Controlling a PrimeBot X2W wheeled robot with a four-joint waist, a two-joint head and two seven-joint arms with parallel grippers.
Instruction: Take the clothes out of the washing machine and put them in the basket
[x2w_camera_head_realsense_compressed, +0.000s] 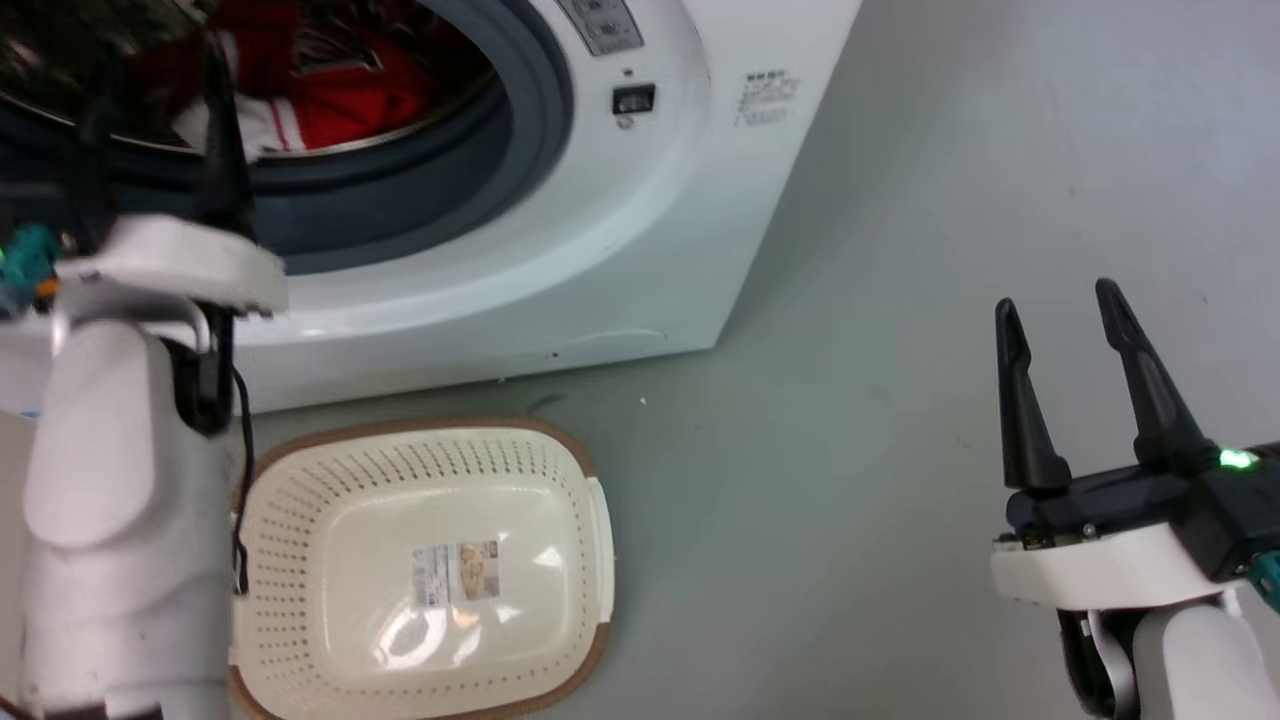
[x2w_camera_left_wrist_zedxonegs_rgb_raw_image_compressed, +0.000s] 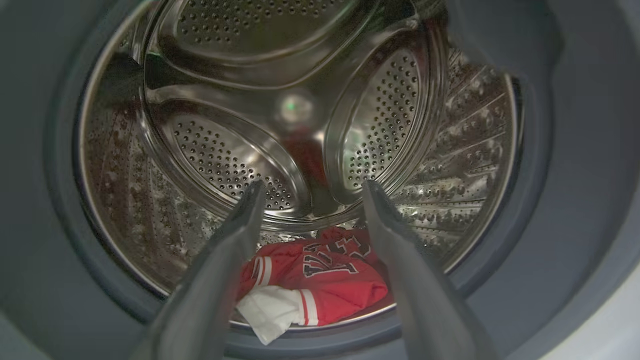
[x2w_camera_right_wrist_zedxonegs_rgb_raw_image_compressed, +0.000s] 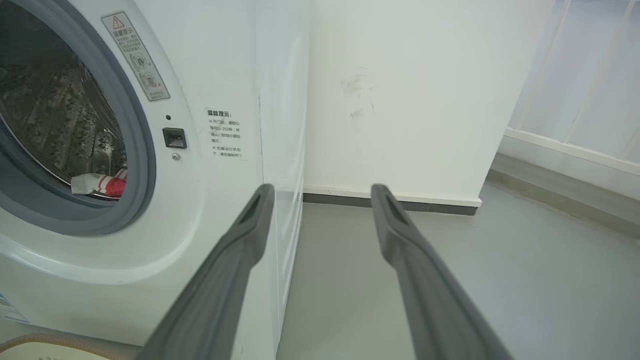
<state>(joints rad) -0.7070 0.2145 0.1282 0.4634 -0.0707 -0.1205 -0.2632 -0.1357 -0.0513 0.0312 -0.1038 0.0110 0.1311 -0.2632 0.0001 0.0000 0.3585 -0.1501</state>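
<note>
The red clothes (x2w_camera_left_wrist_zedxonegs_rgb_raw_image_compressed: 320, 280) with white trim lie at the bottom front of the washing machine's (x2w_camera_head_realsense_compressed: 620, 250) steel drum (x2w_camera_left_wrist_zedxonegs_rgb_raw_image_compressed: 300, 100); they also show as red clothes (x2w_camera_head_realsense_compressed: 330, 90) and red clothes (x2w_camera_right_wrist_zedxonegs_rgb_raw_image_compressed: 107, 184). My left gripper (x2w_camera_left_wrist_zedxonegs_rgb_raw_image_compressed: 312, 187) is open at the drum's mouth, its fingers pointing in above the fabric, apart from it. In the head view the left gripper (x2w_camera_head_realsense_compressed: 150, 70) reaches up into the opening. On the floor before the machine stands the cream basket (x2w_camera_head_realsense_compressed: 300, 480), with nothing in it. Far right, my right gripper (x2w_camera_head_realsense_compressed: 1058, 295) hangs open over the floor and holds nothing.
A grey rubber ring (x2w_camera_head_realsense_compressed: 480, 190) circles the opening. Grey floor (x2w_camera_head_realsense_compressed: 850, 450) stretches to the right of the machine. A white wall (x2w_camera_right_wrist_zedxonegs_rgb_raw_image_compressed: 400, 100) stands behind, with a railing (x2w_camera_right_wrist_zedxonegs_rgb_raw_image_compressed: 575, 140) at the far right. A paper label (x2w_camera_head_realsense_compressed: 455, 572) lies on the basket's bottom.
</note>
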